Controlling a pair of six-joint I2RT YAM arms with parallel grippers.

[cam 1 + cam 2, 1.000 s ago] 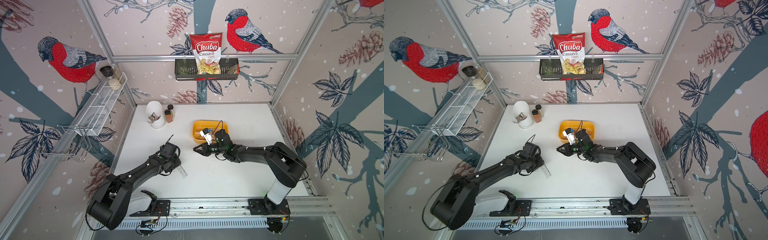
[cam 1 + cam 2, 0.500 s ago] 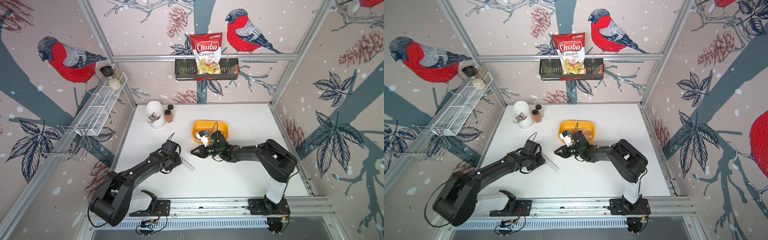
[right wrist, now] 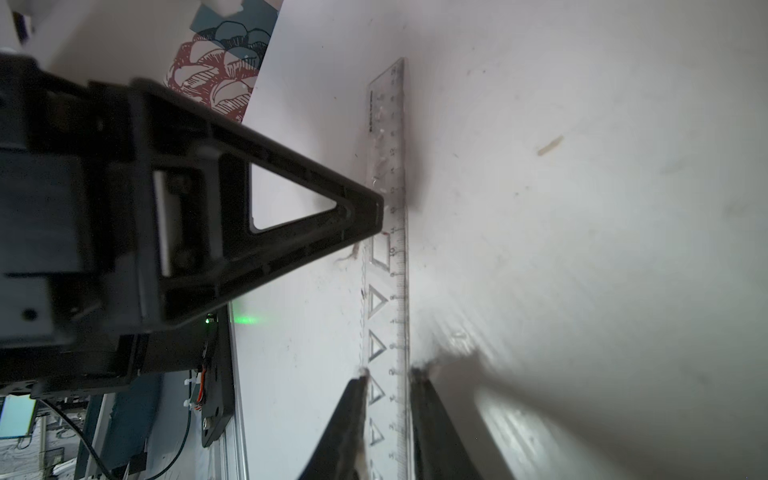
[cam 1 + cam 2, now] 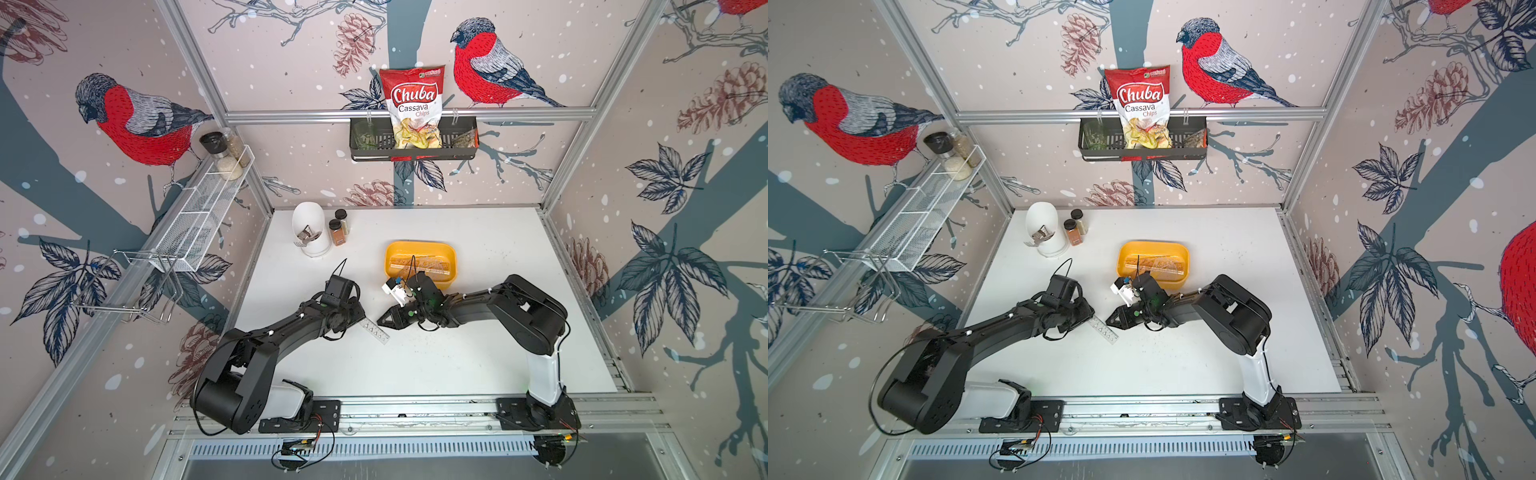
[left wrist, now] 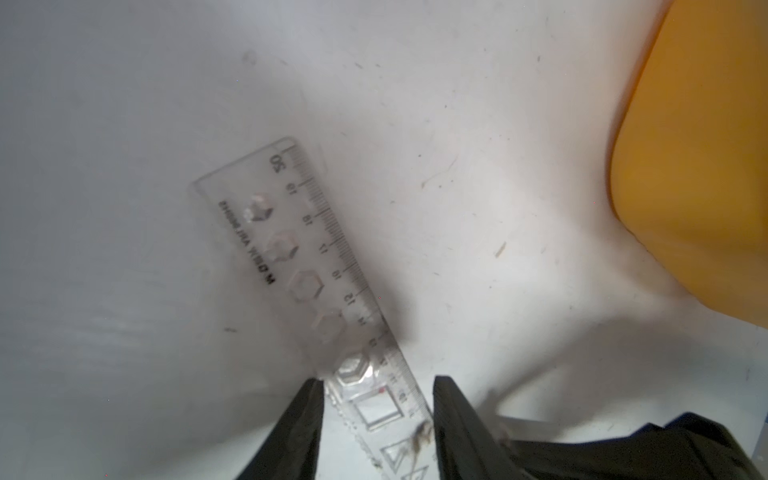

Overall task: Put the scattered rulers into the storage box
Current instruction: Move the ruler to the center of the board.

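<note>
Low in both top views, you see two black arms (image 4: pixel 291 328) stretch over the white table (image 4: pixel 457 357). They meet near the middle of the frame at one clear ruler (image 4: pixel 377 331). It lies on the table and slants down to the right. The left gripper (image 5: pixel 376 386) has one finger on each side of that ruler, about half wide. You cannot tell if it pinches. The right gripper (image 3: pixel 388 372) is narrow. Its fingers (image 3: pixel 353 407) hug both long edges of the same ruler, at the end with the triangle holes. Just above the right gripper sits the yellow storage box (image 4: pixel 419 246), with more rulers (image 4: pixel 419 262) lying flat inside. Up and to the left stand a white cup (image 4: pixel 307 216) and two spice jars (image 4: pixel 336 232). High on the back wall hangs a black basket (image 4: pixel 365 154) with a red chips bag (image 4: pixel 413 99).
</note>
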